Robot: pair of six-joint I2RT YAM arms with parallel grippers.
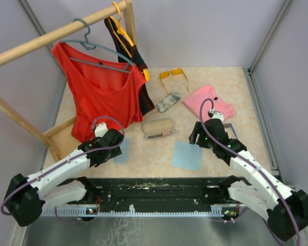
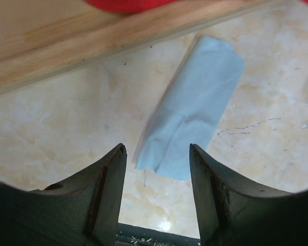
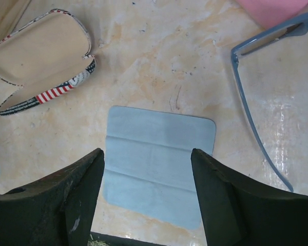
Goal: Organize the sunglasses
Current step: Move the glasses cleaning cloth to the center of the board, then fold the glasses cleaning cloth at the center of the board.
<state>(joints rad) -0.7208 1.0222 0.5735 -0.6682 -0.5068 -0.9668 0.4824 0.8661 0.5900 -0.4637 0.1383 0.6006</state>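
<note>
Left fingers [image 2: 156, 148] and right fingers [image 3: 146, 154] spread, empty; sunglasses [image 3: 269, 36] right of the latter seem light, brittle; pinch the frame

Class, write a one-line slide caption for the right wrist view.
Open right gripper above a flat light-blue cloth, between an open patterned glasses case and slim grey-blue sunglasses.

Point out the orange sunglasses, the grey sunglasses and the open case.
Orange sunglasses [image 1: 177, 72]: top view, on a lens.
Grey sunglasses [image 3: 271, 36]: right wrist view, on the front frame.
Open case [image 1: 158, 126]: top view, on the tan lining.
</note>
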